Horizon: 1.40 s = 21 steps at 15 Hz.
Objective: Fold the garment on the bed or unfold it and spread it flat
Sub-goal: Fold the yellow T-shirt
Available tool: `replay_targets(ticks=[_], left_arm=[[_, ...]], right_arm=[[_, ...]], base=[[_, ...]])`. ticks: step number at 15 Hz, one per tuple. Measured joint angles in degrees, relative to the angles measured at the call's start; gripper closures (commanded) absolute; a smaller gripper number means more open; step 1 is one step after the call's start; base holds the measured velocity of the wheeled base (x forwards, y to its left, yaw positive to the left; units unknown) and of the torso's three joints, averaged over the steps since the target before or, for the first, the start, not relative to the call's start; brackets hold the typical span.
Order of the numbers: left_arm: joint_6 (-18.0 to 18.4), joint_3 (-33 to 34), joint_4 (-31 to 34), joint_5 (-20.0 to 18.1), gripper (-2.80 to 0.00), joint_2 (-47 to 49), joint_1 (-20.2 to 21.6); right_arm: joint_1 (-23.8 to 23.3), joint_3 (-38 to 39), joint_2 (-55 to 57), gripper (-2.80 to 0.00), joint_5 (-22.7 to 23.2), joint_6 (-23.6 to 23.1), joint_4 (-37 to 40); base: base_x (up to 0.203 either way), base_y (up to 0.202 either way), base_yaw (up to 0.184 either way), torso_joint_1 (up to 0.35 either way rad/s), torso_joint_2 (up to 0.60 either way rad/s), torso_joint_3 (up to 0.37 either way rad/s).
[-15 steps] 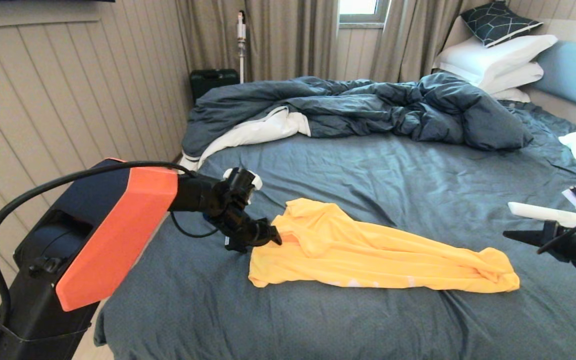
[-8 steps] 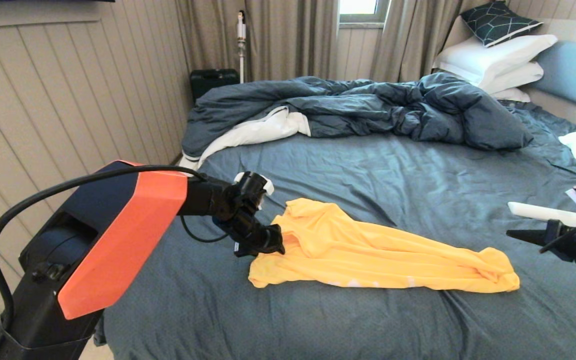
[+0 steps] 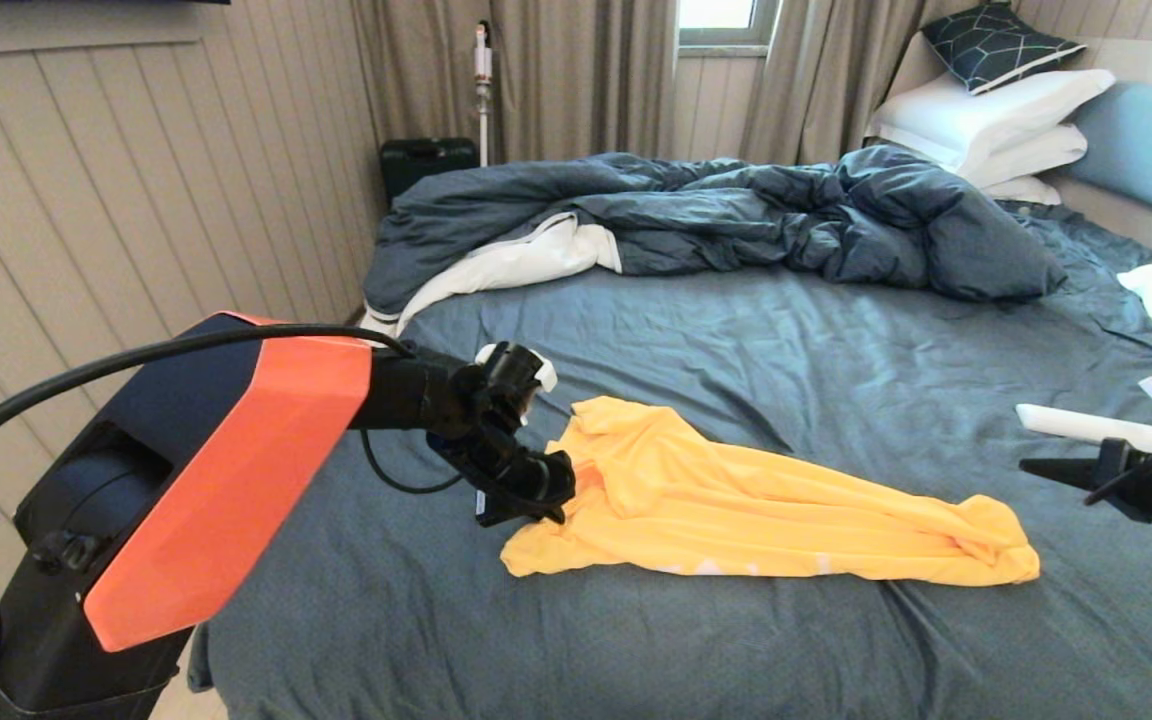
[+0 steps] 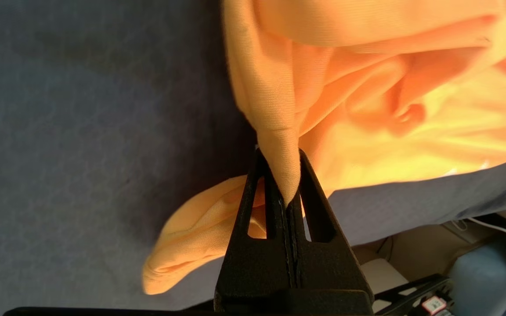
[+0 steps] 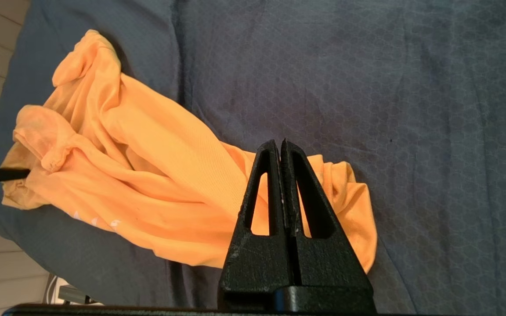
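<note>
Pinching a fold at the shirt's (image 3: 736, 510) edge, the left gripper (image 4: 284, 193) is clamped on thin, limp cloth; right gripper (image 5: 280, 151) closed, empty.

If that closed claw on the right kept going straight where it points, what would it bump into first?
Most likely the bare sheet just beyond the yellow shirt: the shut right gripper aims past it above the bed, though depth is unclear.

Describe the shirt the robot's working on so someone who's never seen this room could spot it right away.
Start at the big bed with the slate-blue sheet; its rumpled dark blue duvet is heaped at the far side. On the bare near half lies the garment, a crumpled T-shirt, one end pinched in the left gripper. It is the only bright yellow-orange thing there.
</note>
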Motion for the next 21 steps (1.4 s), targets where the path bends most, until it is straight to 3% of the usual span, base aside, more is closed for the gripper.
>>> replay_targets(ticks=[9,12,21], left_arm=[[0.02,4.48,-0.46,-0.25,0.0,-2.89,5.41],[0.27,6.24,-0.34,-2.3,0.0,-3.99,6.61],[2.78,14.64,-0.01,-2.41,0.0,-10.26,7.74]], right_arm=[[0.1,0.22,0.68,0.0,0.0,-0.26,-0.08],[0.11,0.15,0.91,0.0,-0.01,-0.26,-0.08],[0.1,0.2,1.1,0.0,0.0,-0.6,-0.19]], base=[[0.0,0.0,0.0,0.0,0.0,0.0],[0.0,0.0,0.0,0.0,0.0,0.0],[0.0,0.0,0.0,0.0,0.0,0.0]])
